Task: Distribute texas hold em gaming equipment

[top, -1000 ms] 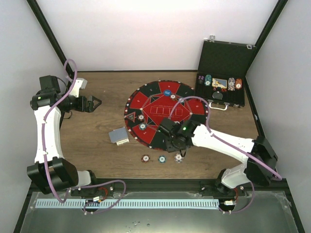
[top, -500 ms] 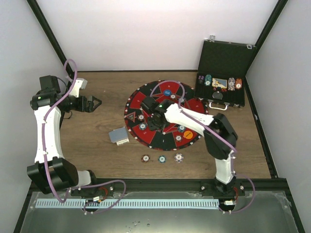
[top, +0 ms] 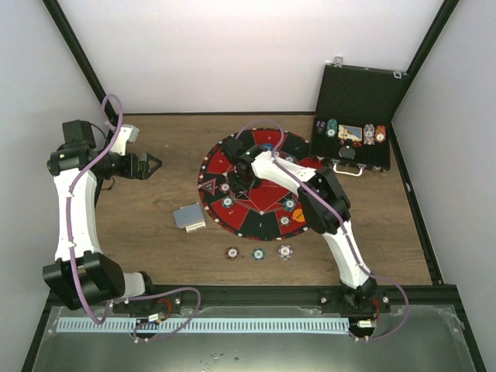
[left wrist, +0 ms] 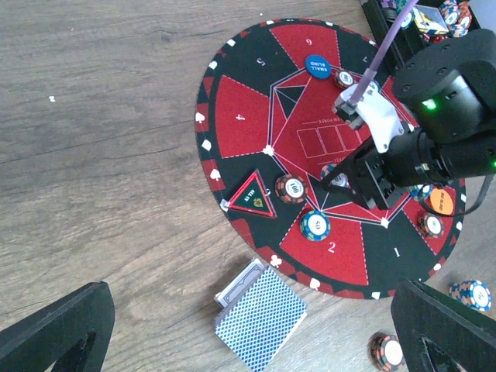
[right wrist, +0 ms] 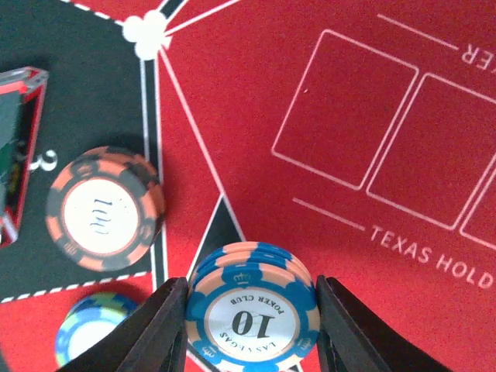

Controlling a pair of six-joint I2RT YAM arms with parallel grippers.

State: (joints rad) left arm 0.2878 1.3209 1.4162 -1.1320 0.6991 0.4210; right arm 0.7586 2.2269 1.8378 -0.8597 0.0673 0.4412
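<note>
My right gripper (right wrist: 252, 329) is shut on a small stack of blue-and-peach "10" chips (right wrist: 253, 310), low over the round mat (right wrist: 325, 93). In the top view it (top: 239, 172) reaches over the mat's left-centre. A black-and-orange "100" chip (right wrist: 103, 209) and a blue-green chip (right wrist: 97, 329) lie just left of it. My left gripper (top: 153, 164) hangs open and empty over the table left of the mat. A deck of blue-backed cards (left wrist: 260, 318) lies off the mat's near-left edge. A blue button (left wrist: 316, 66) and an orange button (left wrist: 442, 201) lie on the mat.
Three chips (top: 258, 253) lie in a row on the wood in front of the mat. More chips (top: 287, 213) sit on the mat's near-right sectors. The open black case (top: 353, 116) with chips stands at the back right. A triangular marker (left wrist: 256, 194) lies on the mat's left.
My right arm has swung from the mat's near edge up and left to its left-centre. The left arm has not moved.
</note>
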